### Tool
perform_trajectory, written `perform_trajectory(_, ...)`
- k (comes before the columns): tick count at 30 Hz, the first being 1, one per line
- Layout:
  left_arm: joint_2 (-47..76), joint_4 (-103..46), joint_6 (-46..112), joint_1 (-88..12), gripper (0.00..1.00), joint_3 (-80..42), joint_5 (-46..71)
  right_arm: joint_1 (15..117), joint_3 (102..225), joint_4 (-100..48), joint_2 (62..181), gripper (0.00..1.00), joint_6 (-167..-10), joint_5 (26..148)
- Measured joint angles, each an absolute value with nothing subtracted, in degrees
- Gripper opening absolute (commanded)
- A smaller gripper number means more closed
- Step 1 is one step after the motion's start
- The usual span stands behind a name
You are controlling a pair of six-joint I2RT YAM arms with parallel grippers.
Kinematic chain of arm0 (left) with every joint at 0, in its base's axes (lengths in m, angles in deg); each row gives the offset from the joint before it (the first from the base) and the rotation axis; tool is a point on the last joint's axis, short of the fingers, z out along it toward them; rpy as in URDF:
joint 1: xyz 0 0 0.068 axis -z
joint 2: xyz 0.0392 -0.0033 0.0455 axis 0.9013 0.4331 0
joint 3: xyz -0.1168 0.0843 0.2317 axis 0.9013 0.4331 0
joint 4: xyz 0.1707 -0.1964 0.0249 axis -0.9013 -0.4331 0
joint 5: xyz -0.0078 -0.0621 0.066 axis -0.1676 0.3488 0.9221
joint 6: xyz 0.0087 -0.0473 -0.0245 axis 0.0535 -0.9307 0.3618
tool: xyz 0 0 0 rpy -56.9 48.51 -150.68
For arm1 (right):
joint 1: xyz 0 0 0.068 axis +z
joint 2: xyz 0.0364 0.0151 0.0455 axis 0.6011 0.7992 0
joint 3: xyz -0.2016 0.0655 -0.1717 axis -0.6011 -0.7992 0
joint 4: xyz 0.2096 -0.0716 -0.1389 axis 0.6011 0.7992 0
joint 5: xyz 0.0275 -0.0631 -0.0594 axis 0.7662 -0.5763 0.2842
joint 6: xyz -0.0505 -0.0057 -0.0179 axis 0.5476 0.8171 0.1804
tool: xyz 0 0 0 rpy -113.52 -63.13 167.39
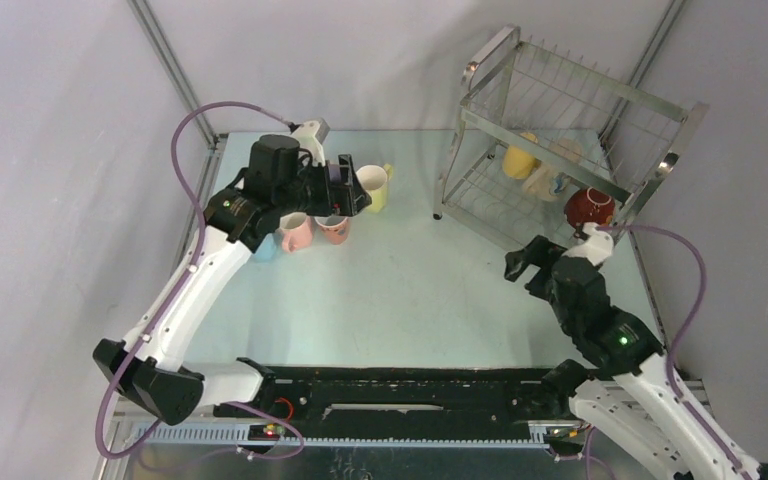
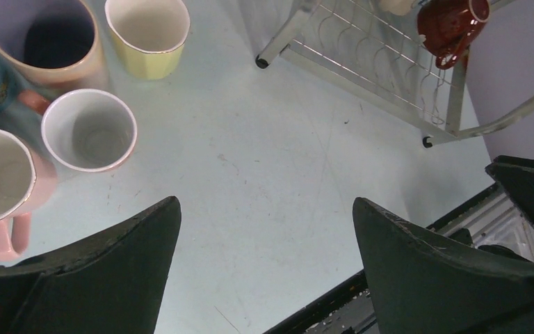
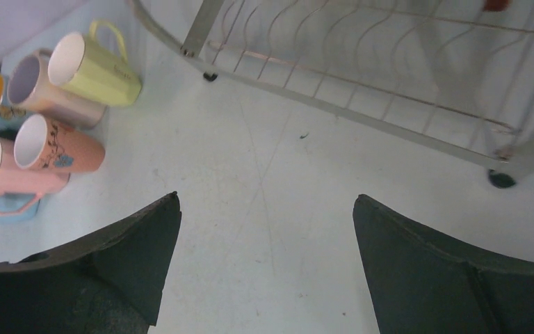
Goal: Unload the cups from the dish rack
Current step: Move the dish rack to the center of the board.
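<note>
The chrome wire dish rack (image 1: 572,128) stands at the back right. A yellow cup (image 1: 520,160) and a cream cup (image 1: 548,181) sit inside it, and a dark red cup (image 1: 590,207) rests at its near end. Several cups stand on the table at the back left: pale yellow (image 1: 373,187), two pink (image 1: 296,232), light blue (image 1: 265,247). My left gripper (image 1: 352,190) hovers over that group, open and empty. In the left wrist view its fingers (image 2: 132,257) spread over bare table beside a white-rimmed cup (image 2: 89,130). My right gripper (image 1: 525,262) is open and empty, short of the rack.
A black rail (image 1: 400,390) runs along the near edge between the arm bases. Purple cables (image 1: 690,290) loop beside each arm. Grey walls and metal posts (image 1: 175,70) close in the table. The rack's foot (image 3: 502,179) lies near the right gripper.
</note>
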State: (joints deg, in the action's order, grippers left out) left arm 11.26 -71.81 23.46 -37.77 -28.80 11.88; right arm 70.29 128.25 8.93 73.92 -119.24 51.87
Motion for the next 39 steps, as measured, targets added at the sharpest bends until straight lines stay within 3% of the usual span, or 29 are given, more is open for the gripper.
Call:
perform_trajectory(4, 10.3, -71.6, 23.0, -37.5, 1.0, -28.6, 10.9, 67.9, 128.2, 13.1, 67.5, 1.0, -119.9, 48.1)
perform_trajectory(12, 9.0, -70.8, 22.9, -37.0, 1.0, -27.7, 9.4, 50.6, 126.3, 14.1, 63.3, 1.0, -116.7, 48.8)
perform_trajectory(24, 7.4, -70.8, 23.0, -36.9, 1.0, -27.0, 8.0, 17.7, 119.8, 4.4, 69.3, 1.0, -114.1, 69.3)
perform_trajectory(39, 6.8, -70.8, 23.0, -36.9, 1.0, -25.9, 6.9, 14.4, 114.8, -12.3, 74.8, 1.0, -111.5, 84.2)
